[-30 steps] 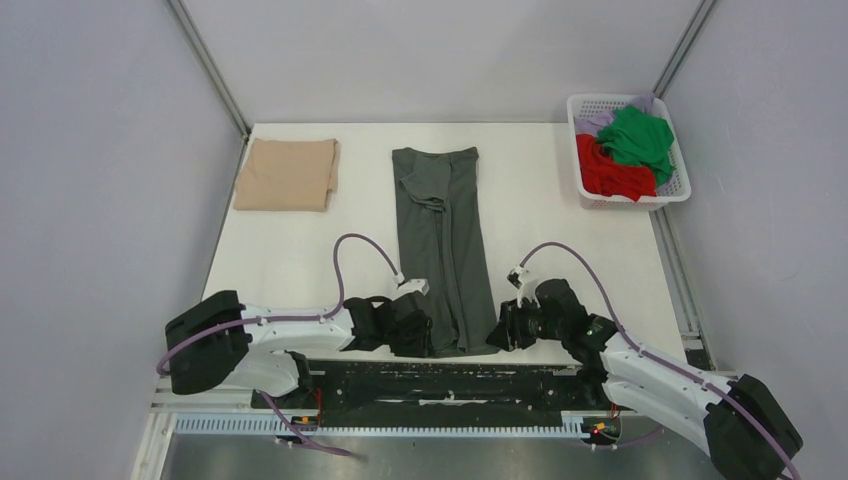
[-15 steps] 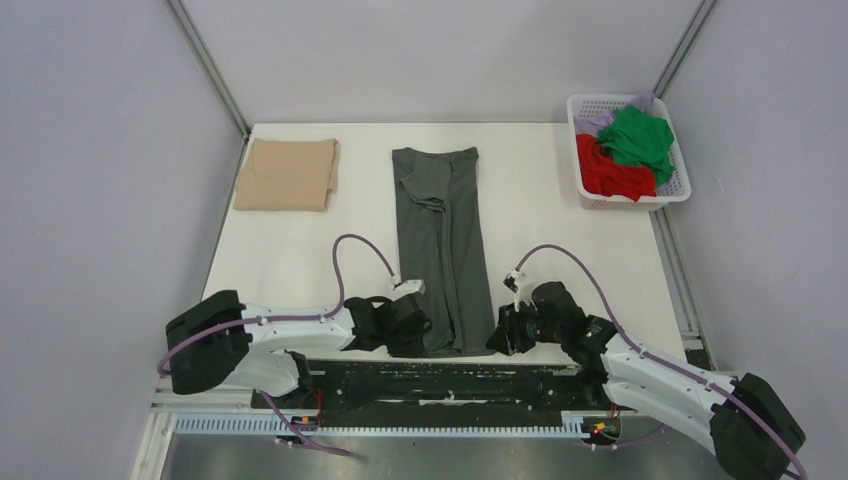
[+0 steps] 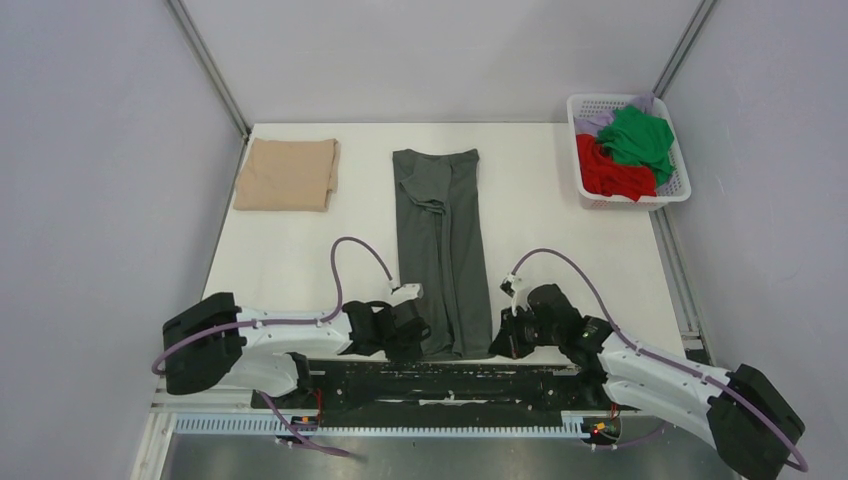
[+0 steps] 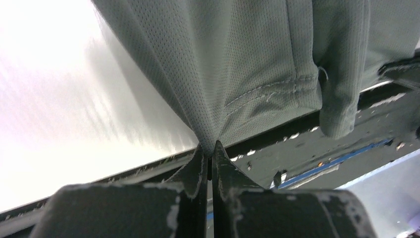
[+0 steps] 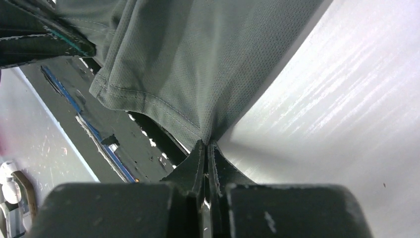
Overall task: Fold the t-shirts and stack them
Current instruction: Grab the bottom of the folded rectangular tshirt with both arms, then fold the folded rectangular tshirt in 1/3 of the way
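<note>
- Two small pinches are carrying the whole move. The left jaws are clamping shut on the near left corner of the grey t-shirt (image 3: 440, 240) and the right jaws are clamping shut on its near right corner. Each is biting only a thin peak of fabric, so a quick lift is probably risking one corner sliding free.
- That shirt is lying as a long narrow strip down the middle of the bench (image 3: 560, 230). Its near hem (image 4: 277, 89) is right at the bench edge by the black rail (image 3: 450, 380), where it is likely risking a snag as it comes up.
- If one arm is rising or travelling faster than the other, the strip is going to twist and the fold is going to land crooked.
- Tucked-in sleeve layers are sitting loosely on top towards the far end, and dragging rather than lifting is risking pulling them open.
- The tan folded shirt (image 3: 288, 173) is waiting at the far left, well apart, so a skewed fold is likely making a poor stack on it later.
</note>
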